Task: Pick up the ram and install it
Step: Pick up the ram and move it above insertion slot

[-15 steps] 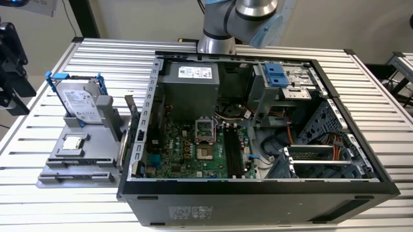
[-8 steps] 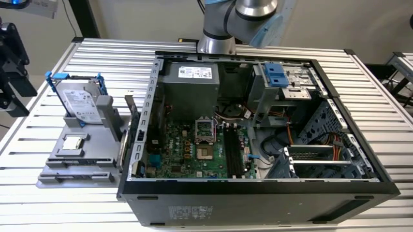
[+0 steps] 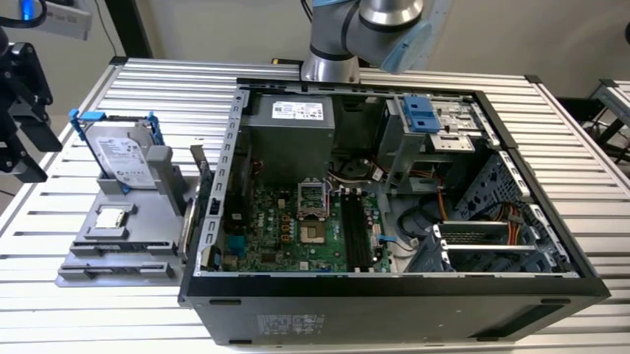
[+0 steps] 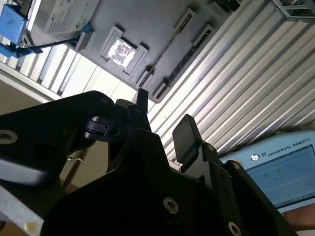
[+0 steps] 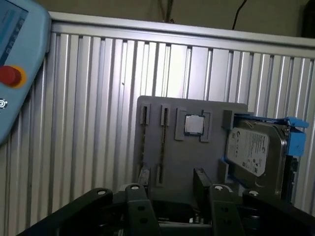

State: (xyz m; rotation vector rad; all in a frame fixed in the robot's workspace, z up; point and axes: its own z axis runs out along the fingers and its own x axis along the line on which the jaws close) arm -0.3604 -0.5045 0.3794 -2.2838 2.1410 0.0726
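Observation:
The ram (image 5: 163,142) shows edge-on as a thin strip standing in a narrow slot of the grey holder tray (image 5: 192,162), with a second similar strip in the slot beside it. In the second wrist view the ram (image 4: 184,59) runs along the same tray. My black gripper (image 3: 35,151) hangs at the exterior view's far left, beside and above the tray (image 3: 118,258), apart from it. Its fingers are open with nothing between them in both wrist views (image 5: 167,182) (image 4: 162,118). The motherboard's black slots (image 3: 355,232) lie inside the open computer case (image 3: 394,284).
On the tray a silver hard drive (image 3: 123,155) stands in a blue-handled bracket, next to a small square processor chip (image 3: 111,218). A light blue teach pendant (image 5: 17,59) lies on the slatted metal table (image 3: 147,81). The arm's base (image 3: 330,66) stands behind the case.

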